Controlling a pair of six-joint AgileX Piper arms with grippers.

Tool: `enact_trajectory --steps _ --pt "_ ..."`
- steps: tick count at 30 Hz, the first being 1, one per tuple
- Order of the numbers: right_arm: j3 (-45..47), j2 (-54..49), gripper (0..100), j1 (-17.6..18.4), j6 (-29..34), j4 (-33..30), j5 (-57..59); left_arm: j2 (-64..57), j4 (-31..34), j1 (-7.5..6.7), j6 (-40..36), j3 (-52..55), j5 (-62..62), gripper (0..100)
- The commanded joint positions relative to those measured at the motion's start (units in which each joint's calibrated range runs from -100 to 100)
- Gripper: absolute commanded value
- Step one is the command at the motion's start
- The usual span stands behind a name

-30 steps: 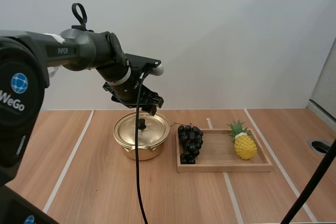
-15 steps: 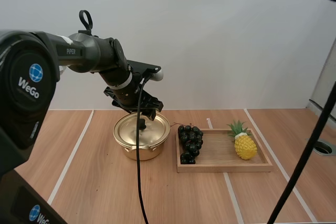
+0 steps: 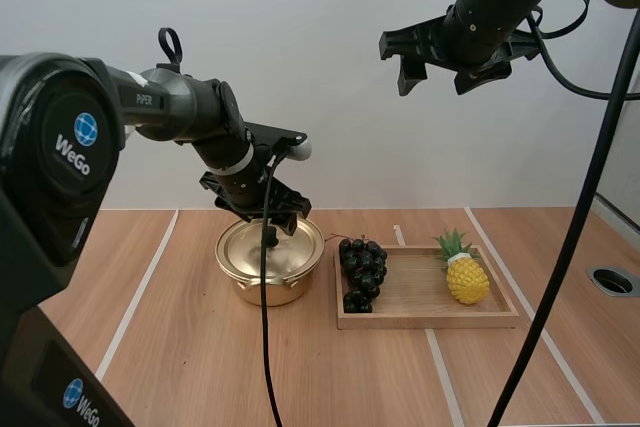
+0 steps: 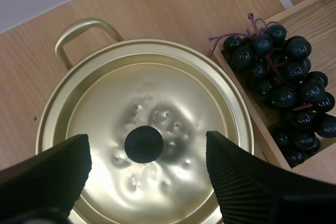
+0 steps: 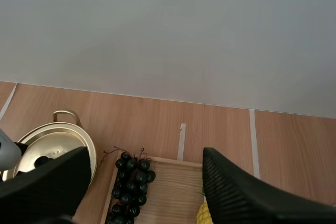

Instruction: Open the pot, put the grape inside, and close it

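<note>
A gold pot (image 3: 270, 262) stands on the table with its lid (image 4: 144, 150) on; the lid has a black knob (image 4: 143, 144). My left gripper (image 3: 272, 219) hovers just above the lid, open, its fingers (image 4: 247, 182) standing apart on either side of the knob without touching it. A bunch of dark grapes (image 3: 361, 272) lies at the left end of a wooden tray (image 3: 480, 315), close to the pot (image 4: 79, 30). My right gripper (image 3: 440, 67) hangs high in the air above the tray, open and holding nothing. From there the grapes (image 5: 128, 190) and pot (image 5: 55, 145) lie far below.
A yellow pineapple (image 3: 466, 269) lies at the right end of the tray. White tape lines (image 3: 130, 312) run across the wooden table. A round hole (image 3: 612, 280) sits in the table at the far right.
My left gripper has come down a little over the pot lid. My right arm has swung into the high view from above and dropped lower over the tray.
</note>
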Motion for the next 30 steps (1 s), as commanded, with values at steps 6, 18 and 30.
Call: enact_trajectory --steps 6,18,30 --pt "0.1 -0.6 100 -0.2 -1.1 1.0 0.0 3.2 -0.1 -0.16 -0.2 0.3 -4.7 100" --pt "0.1 -0.6 100 -0.2 -1.6 1.0 0.0 5.3 -0.1 -0.16 -0.2 0.3 -6.7 76" --pt "0.1 -0.6 100 -0.2 -1.6 1.0 0.0 5.3 -0.1 -0.16 -3.4 0.3 -12.6 0"
